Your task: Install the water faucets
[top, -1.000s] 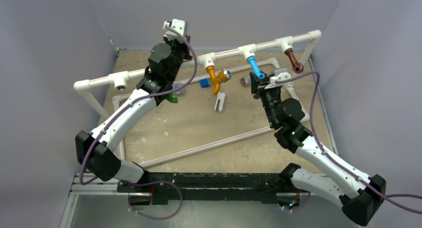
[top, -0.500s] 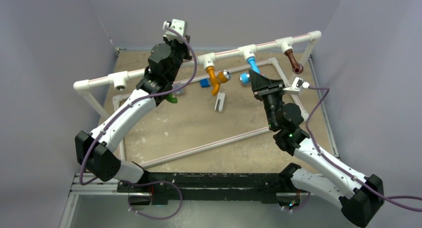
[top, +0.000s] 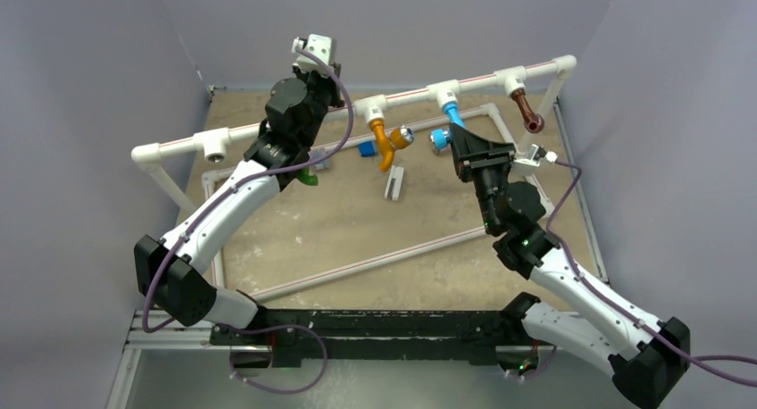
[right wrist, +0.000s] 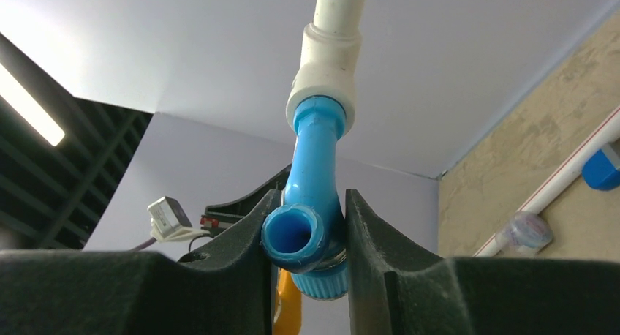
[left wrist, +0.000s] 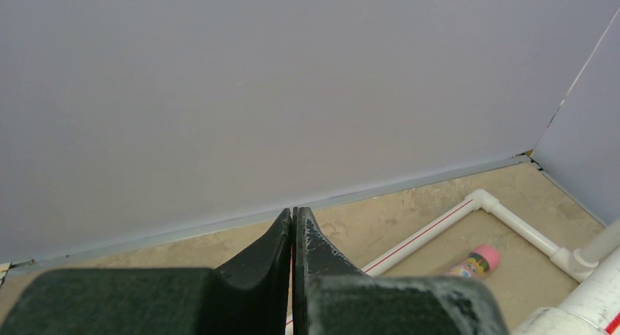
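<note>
We see the table (top: 357,230), then the white pipe rail (top: 268,134) across it. Right gripper (right wrist: 312,196) grasps the blue faucet (right wrist: 314,152), one finger each side, tap seated in a rail tee. Left gripper (left wrist: 293,214) clenched, nothing in it. Orange faucet (top: 386,141) & brown faucet (top: 527,110) hang from the rail; green faucet (top: 309,178) hangs there too, behind the L arm.

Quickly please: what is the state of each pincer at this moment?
Left pincer: closed, holding nothing.
Right pincer: closed on the blue faucet.
</note>
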